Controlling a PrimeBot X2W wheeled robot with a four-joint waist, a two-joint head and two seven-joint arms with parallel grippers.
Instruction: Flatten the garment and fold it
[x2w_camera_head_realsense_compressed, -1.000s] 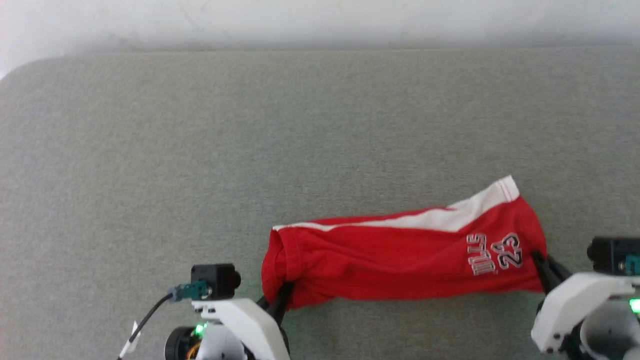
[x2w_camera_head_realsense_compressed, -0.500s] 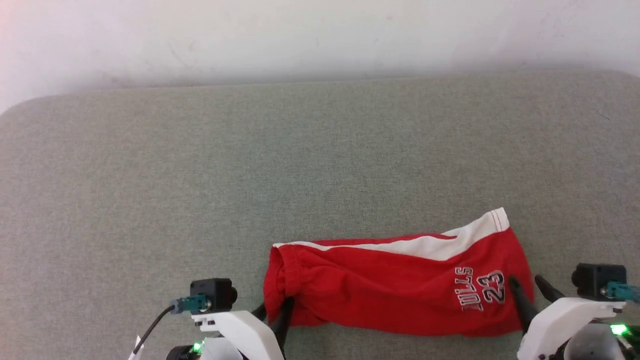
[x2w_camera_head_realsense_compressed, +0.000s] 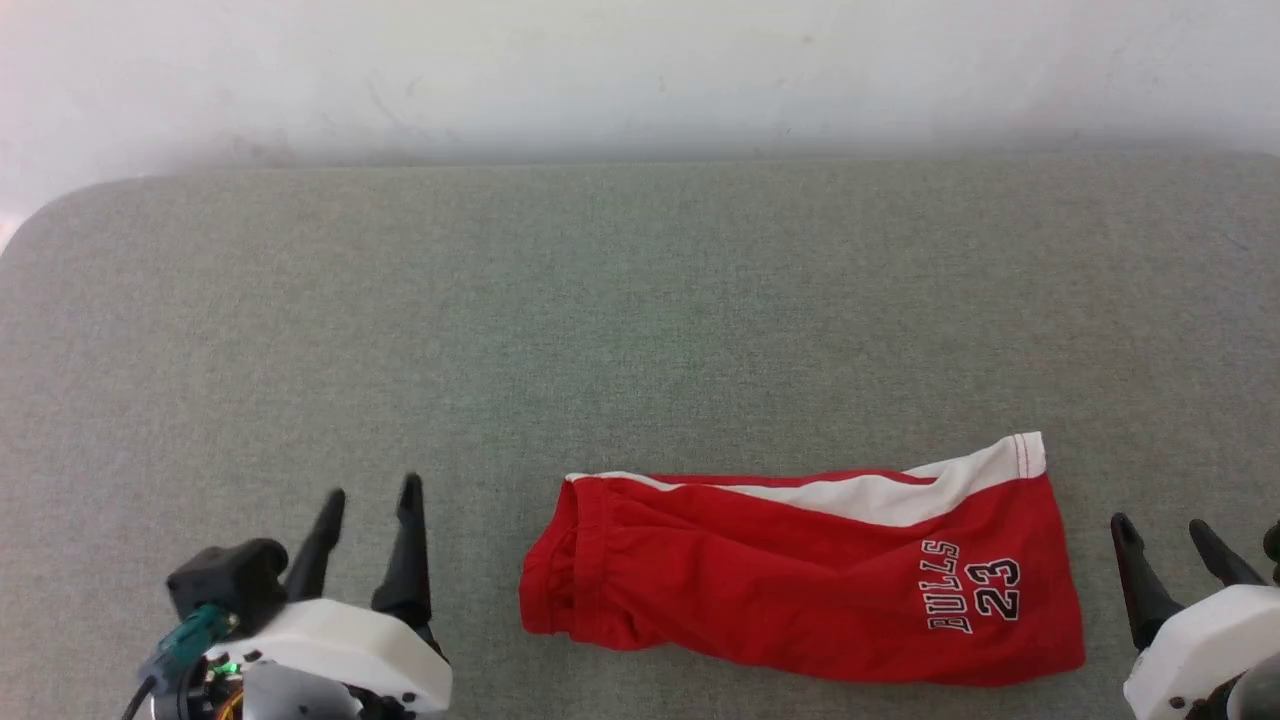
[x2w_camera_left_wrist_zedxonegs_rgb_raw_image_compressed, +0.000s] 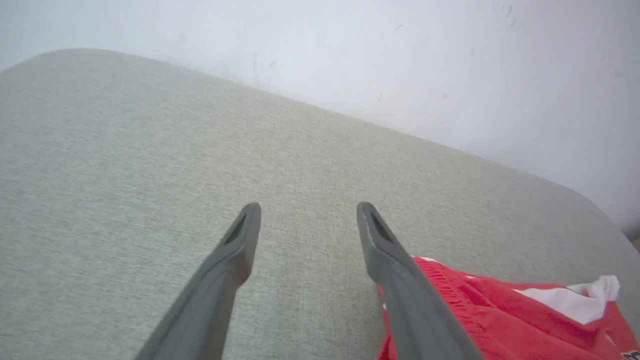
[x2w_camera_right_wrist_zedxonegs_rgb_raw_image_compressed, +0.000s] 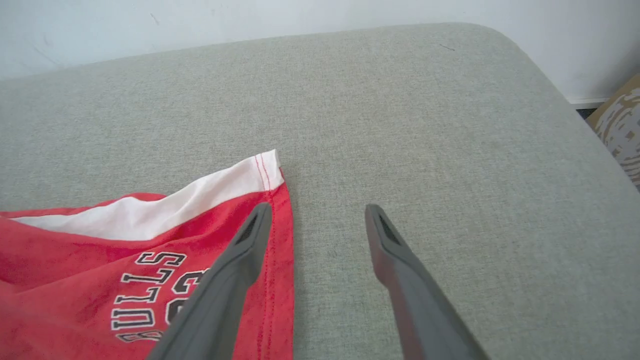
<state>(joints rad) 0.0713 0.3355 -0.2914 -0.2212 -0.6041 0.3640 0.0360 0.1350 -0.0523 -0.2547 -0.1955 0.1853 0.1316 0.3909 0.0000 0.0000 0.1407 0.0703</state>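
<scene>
Lying folded lengthwise near the front edge of the desk, the shorts have their waistband to the left. The left end effector and right end effector flank them, both wide and empty. The next move is probably a crosswise fold, which calls for gripping one end's corners.

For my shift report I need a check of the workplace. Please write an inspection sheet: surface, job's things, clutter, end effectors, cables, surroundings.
Surface: grey-green fabric pad, rounded corners.
Job's things: red shorts lying folded lengthwise, waistband toward the robot's left, "BULLS 23" print facing up, some wrinkles.
Clutter: nothing seen.
End effectors: left end effector open, beside the waistband, not touching; right end effector open, beside the hem, holding nothing.
Cables: dark cable with teal plug at the left wrist.
Surroundings: white wall behind; brown patterned object beyond the pad's corner.
</scene>
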